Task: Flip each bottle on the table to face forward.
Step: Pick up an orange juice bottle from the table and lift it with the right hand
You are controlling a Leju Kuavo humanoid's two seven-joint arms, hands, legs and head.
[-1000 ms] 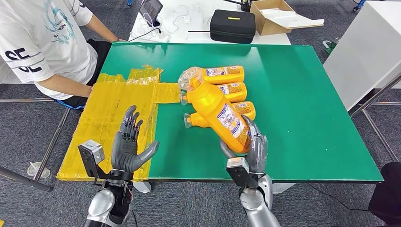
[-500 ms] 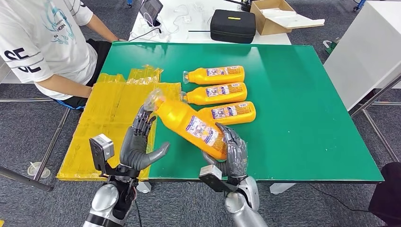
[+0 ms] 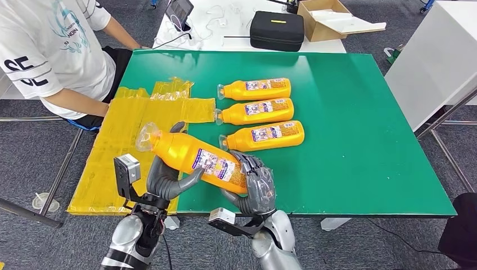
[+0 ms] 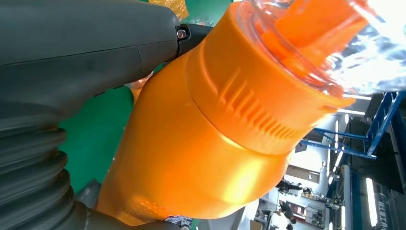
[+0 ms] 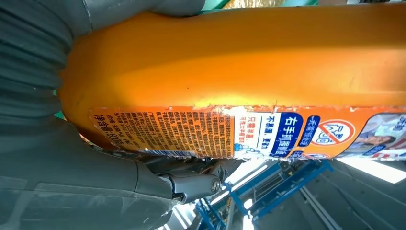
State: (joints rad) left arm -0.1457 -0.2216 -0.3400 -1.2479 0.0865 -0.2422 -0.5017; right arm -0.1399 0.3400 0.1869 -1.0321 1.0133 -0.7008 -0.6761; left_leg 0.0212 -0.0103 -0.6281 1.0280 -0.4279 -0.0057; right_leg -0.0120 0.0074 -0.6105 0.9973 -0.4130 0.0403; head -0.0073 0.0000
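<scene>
An orange bottle [image 3: 194, 157] with a clear cap [image 3: 147, 135] is held tilted over the near edge of the green table [image 3: 360, 169], cap pointing left, printed label [image 3: 216, 164] facing up. My right hand [image 3: 254, 184] grips its base. My left hand [image 3: 164, 179] cradles its neck end from below, thumb over its near side and fingers behind it. The left wrist view has the bottle's shoulder [image 4: 191, 143] against my index finger. The right wrist view has the label [image 5: 230, 132] beside my right hand [image 5: 72, 182]. Three more orange bottles [image 3: 254, 88] [image 3: 256, 111] [image 3: 263, 135] lie in a row, caps left, labels up.
Yellow plastic bags [image 3: 132, 126] cover the table's left part. A person in a white shirt [image 3: 50, 50] sits at the far left corner, an arm near the bags. A black case [image 3: 277, 31] and a cardboard box [image 3: 326, 19] stand on the white table behind.
My right hand has swung the bottle down and leftward from above the row, laying it flatter. My left hand has come in under its neck end and now touches it.
</scene>
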